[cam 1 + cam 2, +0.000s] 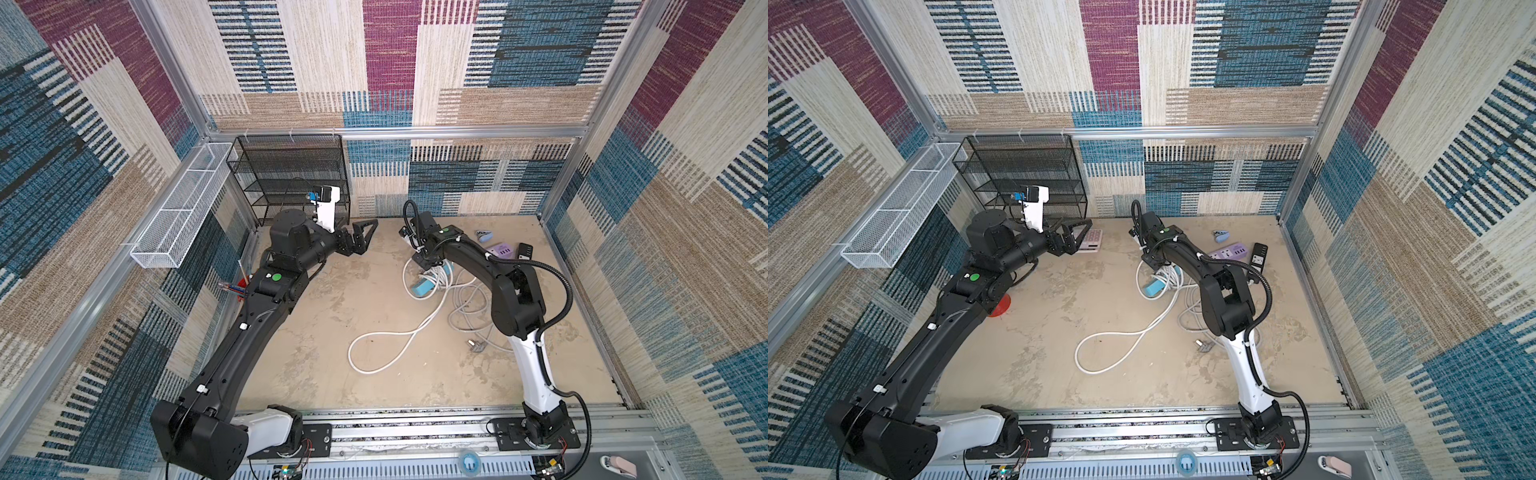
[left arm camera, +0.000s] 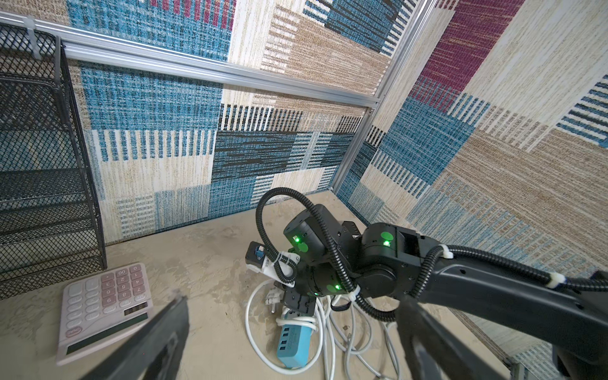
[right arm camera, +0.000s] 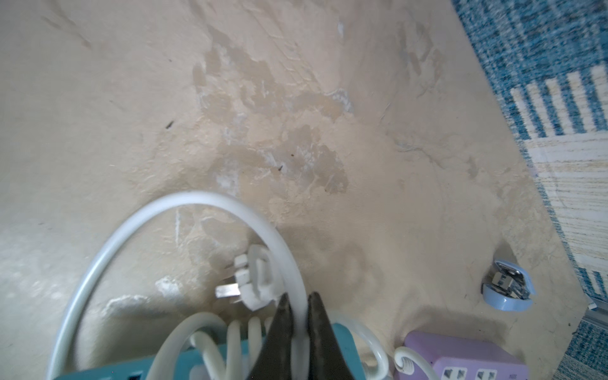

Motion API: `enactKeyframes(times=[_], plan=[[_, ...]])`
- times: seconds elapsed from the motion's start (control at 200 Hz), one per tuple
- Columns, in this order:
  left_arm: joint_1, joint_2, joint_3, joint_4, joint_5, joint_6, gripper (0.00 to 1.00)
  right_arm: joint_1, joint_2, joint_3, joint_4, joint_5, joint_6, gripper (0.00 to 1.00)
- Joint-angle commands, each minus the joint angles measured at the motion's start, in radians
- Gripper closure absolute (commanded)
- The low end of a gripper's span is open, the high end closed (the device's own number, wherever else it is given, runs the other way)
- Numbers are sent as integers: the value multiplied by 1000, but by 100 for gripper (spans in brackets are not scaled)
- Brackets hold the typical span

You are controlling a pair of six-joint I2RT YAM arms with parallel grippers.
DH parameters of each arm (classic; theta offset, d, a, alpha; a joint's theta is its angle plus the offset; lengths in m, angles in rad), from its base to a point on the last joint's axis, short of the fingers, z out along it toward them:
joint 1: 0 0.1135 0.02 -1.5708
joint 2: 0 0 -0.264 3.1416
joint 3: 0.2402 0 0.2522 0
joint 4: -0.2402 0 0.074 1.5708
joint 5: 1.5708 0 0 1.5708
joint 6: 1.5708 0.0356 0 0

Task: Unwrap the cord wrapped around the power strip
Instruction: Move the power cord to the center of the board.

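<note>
Right jaws pinched on the white cord at the teal power strip; left jaws wide apart, empty.

teal power strip: only one end shows in the right wrist view, the rest is cut by the edge; in a top view the right arm covers its far end.
white cord: blurred at the right gripper; its coils run out of frame.
purple power strip: cut by the edge.
left gripper: fingers blurred and cut off.
calculator: half hidden behind the left gripper.
red object: mostly under the left arm, unidentifiable.
</note>
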Motion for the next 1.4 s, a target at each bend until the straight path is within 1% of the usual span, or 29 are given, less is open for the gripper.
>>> enactKeyframes(times=[0.0,0.1,0.2,0.275,0.361,0.446,0.516,0.641,0.776,0.896,1.037,1.102,1.187,1.312,1.392], plan=[[2,-3,1,16,4,15,1,4,-75,-23,71,-18,27,93],[2,-4,2,16,5,13,1,2,-150,-68,85,-39,50,96],[3,-4,0,17,5,13,1,1,-219,-118,67,-45,84,97],[3,-7,0,17,5,13,1,1,-282,-185,62,-62,122,98],[3,-6,0,19,7,12,1,1,-363,-289,74,-125,166,98],[3,-8,-1,19,7,12,1,2,-436,-377,78,-215,215,98],[3,-9,0,18,4,13,1,2,-493,-478,89,-285,247,99],[3,-8,-1,19,2,12,1,9,-601,-616,105,-347,292,99],[3,-5,-2,19,2,11,1,20,-673,-699,90,-389,332,99],[3,-2,-3,18,-1,13,1,29,-675,-752,75,-403,370,99],[2,-3,-3,18,-2,16,1,43,-618,-793,65,-416,401,99],[3,-4,-2,17,-2,18,1,50,-590,-821,74,-396,413,100],[4,-3,-1,16,-4,20,1,53,-551,-855,89,-398,423,100],[3,-5,-3,15,-8,23,1,71,-521,-882,115,-427,427,100],[4,-4,-3,14,-7,24,1,86,-510,-893,121,-451,430,98]])
